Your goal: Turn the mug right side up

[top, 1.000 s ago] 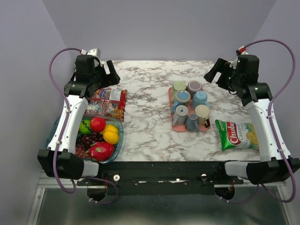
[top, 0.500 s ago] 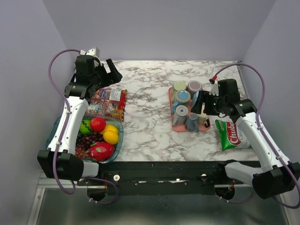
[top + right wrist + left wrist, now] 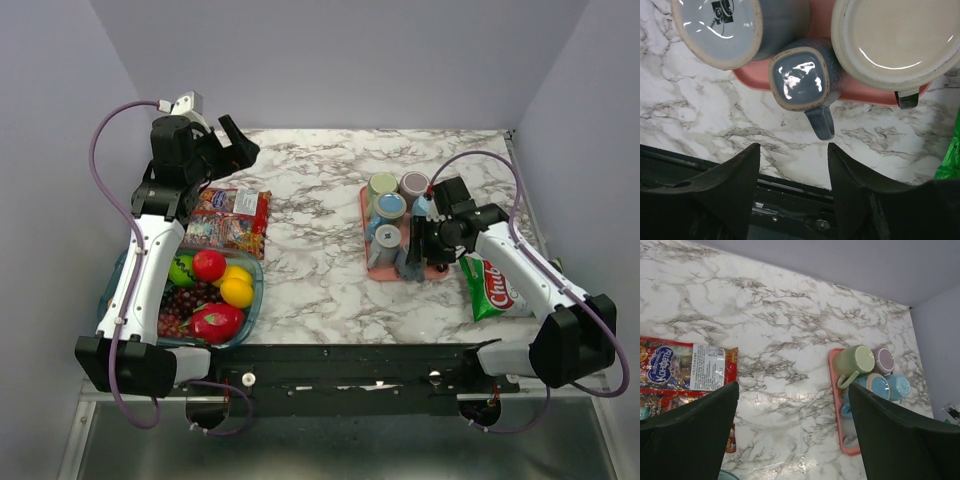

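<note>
The marble tabletop [image 3: 310, 270] carries a glass bowl [image 3: 258, 285] at the near left. The bowl is filled with a red apple [image 3: 209, 265], a small watermelon [image 3: 181, 270], lemons [image 3: 237, 290], dark grapes [image 3: 178, 302] and a dragon fruit [image 3: 215, 322]. Right of centre lies a pink tray [image 3: 870, 92] packed with mugs, all base-up as far as they show. The small dark blue mug [image 3: 800, 75] stands at the tray's near edge between a grey-blue mug [image 3: 720, 25] and a cream mug [image 3: 890, 40], with its handle pointing near. The right end effector [image 3: 794, 147] hangs just over it, its fingers partly spread and gripping nothing. The left end effector [image 3: 793, 387] is raised at the far left, spread wide and empty.
</note>
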Controlling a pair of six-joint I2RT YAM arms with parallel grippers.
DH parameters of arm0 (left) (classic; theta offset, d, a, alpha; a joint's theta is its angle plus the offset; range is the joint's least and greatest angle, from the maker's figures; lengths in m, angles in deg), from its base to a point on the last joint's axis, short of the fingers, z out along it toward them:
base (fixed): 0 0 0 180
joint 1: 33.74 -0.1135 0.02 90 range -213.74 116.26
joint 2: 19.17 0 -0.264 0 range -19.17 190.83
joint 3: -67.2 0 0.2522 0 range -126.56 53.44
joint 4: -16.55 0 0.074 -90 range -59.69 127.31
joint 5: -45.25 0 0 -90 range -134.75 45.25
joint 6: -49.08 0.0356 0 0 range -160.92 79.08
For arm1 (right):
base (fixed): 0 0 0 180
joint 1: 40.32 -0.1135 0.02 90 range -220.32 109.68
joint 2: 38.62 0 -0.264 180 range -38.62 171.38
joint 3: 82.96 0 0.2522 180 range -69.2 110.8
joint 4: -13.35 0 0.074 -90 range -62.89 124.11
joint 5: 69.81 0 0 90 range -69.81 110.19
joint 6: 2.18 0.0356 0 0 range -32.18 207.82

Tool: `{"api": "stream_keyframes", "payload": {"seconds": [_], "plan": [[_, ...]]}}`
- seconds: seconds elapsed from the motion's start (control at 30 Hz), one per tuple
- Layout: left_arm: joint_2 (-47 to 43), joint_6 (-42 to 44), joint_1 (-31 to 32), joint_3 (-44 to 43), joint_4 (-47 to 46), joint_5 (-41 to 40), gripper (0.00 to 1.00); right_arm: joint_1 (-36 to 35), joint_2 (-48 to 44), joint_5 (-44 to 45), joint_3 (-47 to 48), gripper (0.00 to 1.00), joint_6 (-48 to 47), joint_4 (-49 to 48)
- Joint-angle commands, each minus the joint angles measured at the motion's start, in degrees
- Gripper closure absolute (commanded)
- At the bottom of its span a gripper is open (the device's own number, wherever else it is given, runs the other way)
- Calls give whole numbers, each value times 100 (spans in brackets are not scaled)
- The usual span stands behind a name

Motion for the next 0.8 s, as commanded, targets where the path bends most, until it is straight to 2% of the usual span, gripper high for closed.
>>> {"api": "stream_keyframes", "payload": {"seconds": [0.0,0.27,0.77], "plan": [[-261,-30,-20,97,-396,187,1,-46,299,357,-77,39,-27,52],[-261,-144,-20,272,-448,143,1,-64,740,727,-59,43,-158,-106],[-217,-250,-37,387,-580,55,1,-125,1083,472,-33,56,-545,-396]]}}
